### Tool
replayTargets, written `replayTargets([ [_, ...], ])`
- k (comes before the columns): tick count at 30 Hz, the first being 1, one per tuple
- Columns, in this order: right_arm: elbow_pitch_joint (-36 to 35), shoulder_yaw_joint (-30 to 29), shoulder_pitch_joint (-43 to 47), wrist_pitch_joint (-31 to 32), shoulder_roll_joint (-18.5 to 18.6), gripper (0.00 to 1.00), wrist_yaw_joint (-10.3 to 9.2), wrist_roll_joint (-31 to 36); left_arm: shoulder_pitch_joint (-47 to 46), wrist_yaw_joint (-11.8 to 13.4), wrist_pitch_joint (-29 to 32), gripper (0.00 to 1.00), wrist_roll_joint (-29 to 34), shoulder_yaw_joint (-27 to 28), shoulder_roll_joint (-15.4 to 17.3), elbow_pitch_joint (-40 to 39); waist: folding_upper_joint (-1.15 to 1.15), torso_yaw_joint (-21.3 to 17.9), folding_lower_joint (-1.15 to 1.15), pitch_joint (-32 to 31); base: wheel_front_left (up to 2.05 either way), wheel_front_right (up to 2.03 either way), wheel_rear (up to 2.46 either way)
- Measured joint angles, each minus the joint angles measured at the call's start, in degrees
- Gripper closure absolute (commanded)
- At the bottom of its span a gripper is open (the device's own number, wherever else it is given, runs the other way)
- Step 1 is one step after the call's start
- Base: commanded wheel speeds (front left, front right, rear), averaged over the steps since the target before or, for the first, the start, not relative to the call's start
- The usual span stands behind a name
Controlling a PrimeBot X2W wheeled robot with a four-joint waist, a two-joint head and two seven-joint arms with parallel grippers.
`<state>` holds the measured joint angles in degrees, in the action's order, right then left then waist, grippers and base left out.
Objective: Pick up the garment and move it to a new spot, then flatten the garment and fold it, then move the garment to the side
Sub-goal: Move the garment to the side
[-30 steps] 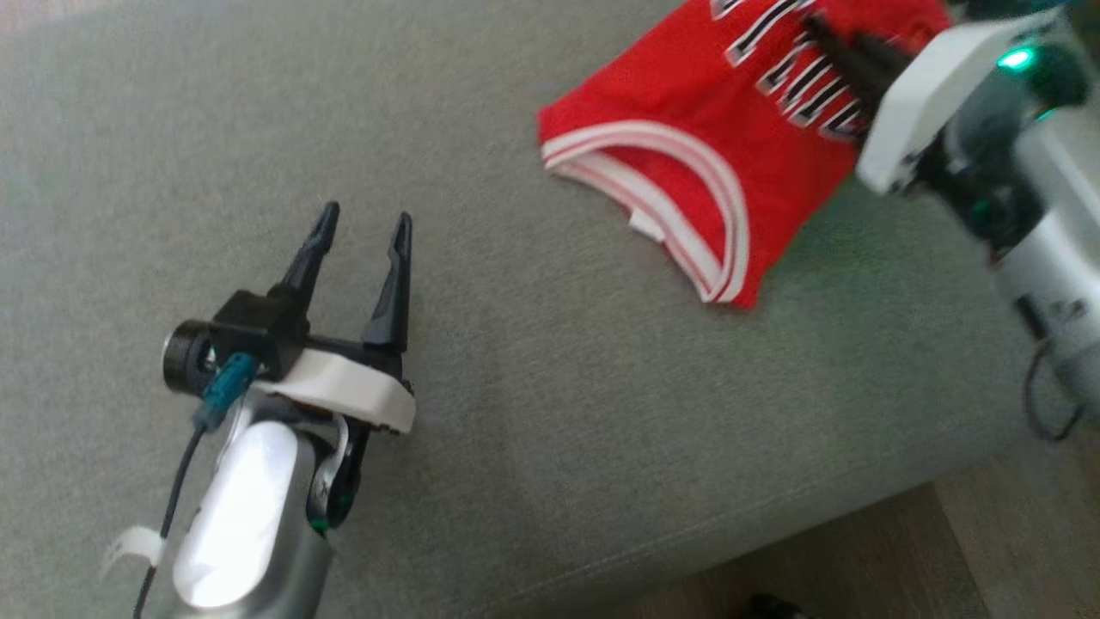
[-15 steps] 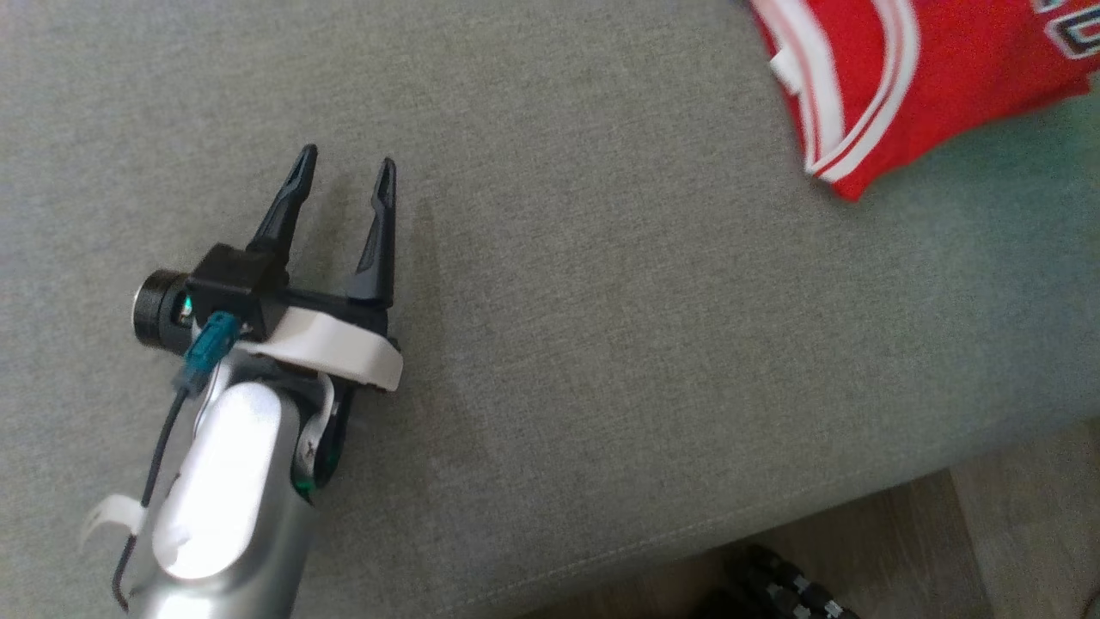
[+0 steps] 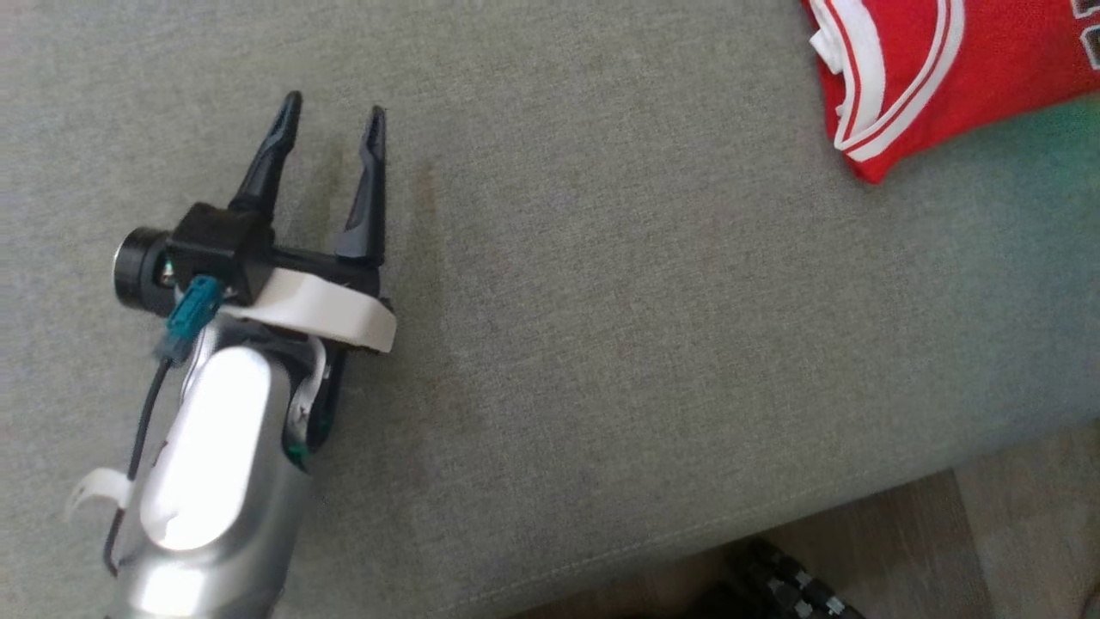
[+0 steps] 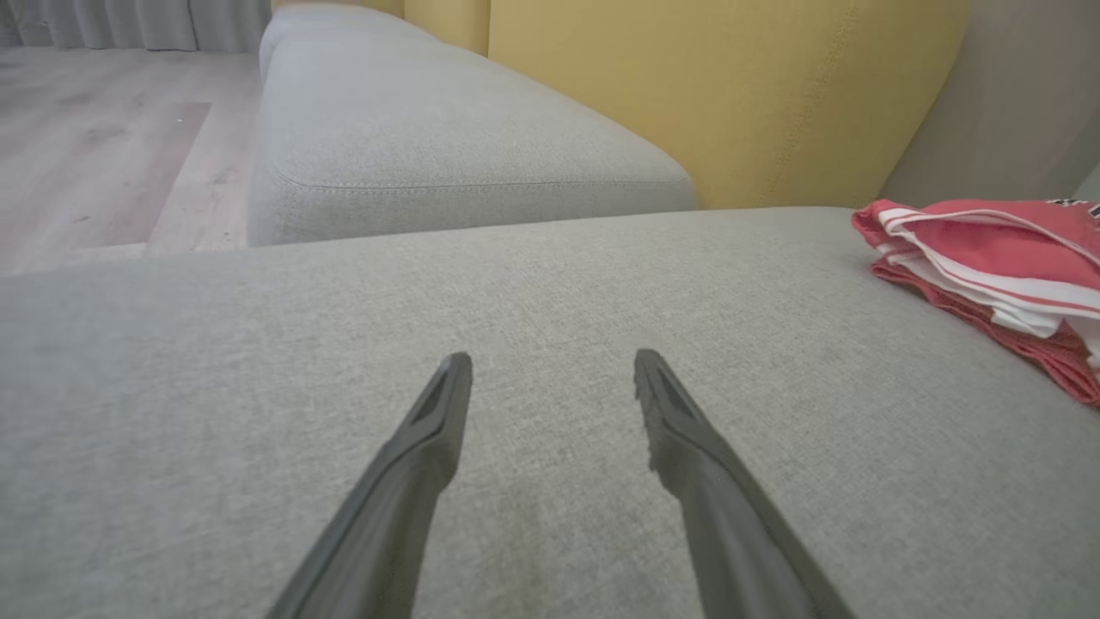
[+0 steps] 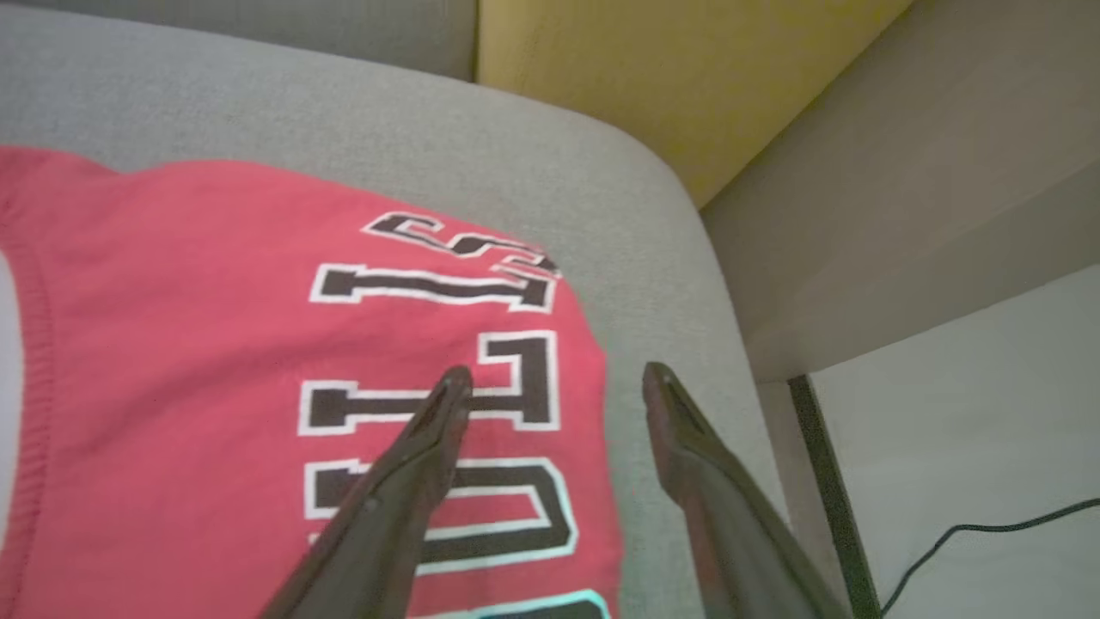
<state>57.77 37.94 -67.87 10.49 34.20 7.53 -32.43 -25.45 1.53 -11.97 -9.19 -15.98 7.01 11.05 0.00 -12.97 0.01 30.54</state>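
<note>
garment (image 3: 988,77): folded, trimmed end toward left hand (image 3: 333,107) | left hand: released | right hand (image 5: 557,374): released

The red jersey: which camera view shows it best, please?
The right wrist view: it looks down on the red jersey, lying flat on the grey sofa cushion, black letters clear. The left wrist view shows its folded layers from the side; the head view shows one white-trimmed corner.
</note>
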Motion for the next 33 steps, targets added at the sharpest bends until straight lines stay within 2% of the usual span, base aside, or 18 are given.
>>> replayTargets([
  [6,1.2,-3.4,-1.0,-7.0,-1.5,0.0,0.0,2.8,1.8,1.1,-1.3,0.0,-1.3,1.8,0.2,0.1,0.0,0.6,-0.01,-4.1,0.0,0.0,0.0],
  [12,-6.4,-5.7,1.8,-15.9,-4.4,0.0,0.0,2.8,6.4,2.6,-1.9,0.0,-3.1,4.3,0.5,-1.1,0.0,1.5,-0.01,-10.2,0.0,0.0,0.0],
  [22,-20.9,-9.2,21.4,-21.3,-8.6,0.0,0.0,3.0,14.9,4.0,-2.2,0.0,-7.8,8.0,0.5,-2.8,0.0,4.2,-0.01,-21.3,0.0,0.0,0.0],
  [23,-20.9,-9.2,21.4,-21.3,-8.6,0.0,0.0,3.0,14.9,4.0,-2.2,0.0,-7.8,8.0,0.5,-2.8,0.0,4.2,-0.01,-21.3,0.0,0.0,0.0],
  [27,-25.4,-12.8,29.8,-22.9,-11.0,0.0,0.0,3.3,17.4,5.1,-1.7,0.0,-7.8,8.2,0.6,-1.1,0.01,5.5,-0.01,-25.1,0.0,0.0,0.0],
  [33,-27.7,-17.5,42.4,-24.4,-15.0,0.0,0.0,4.3,19.3,5.4,-1.8,0.0,-7.6,8.9,0.2,2.8,0.01,7.3,-0.01,-29.1,0.0,0.0,0.0],
])
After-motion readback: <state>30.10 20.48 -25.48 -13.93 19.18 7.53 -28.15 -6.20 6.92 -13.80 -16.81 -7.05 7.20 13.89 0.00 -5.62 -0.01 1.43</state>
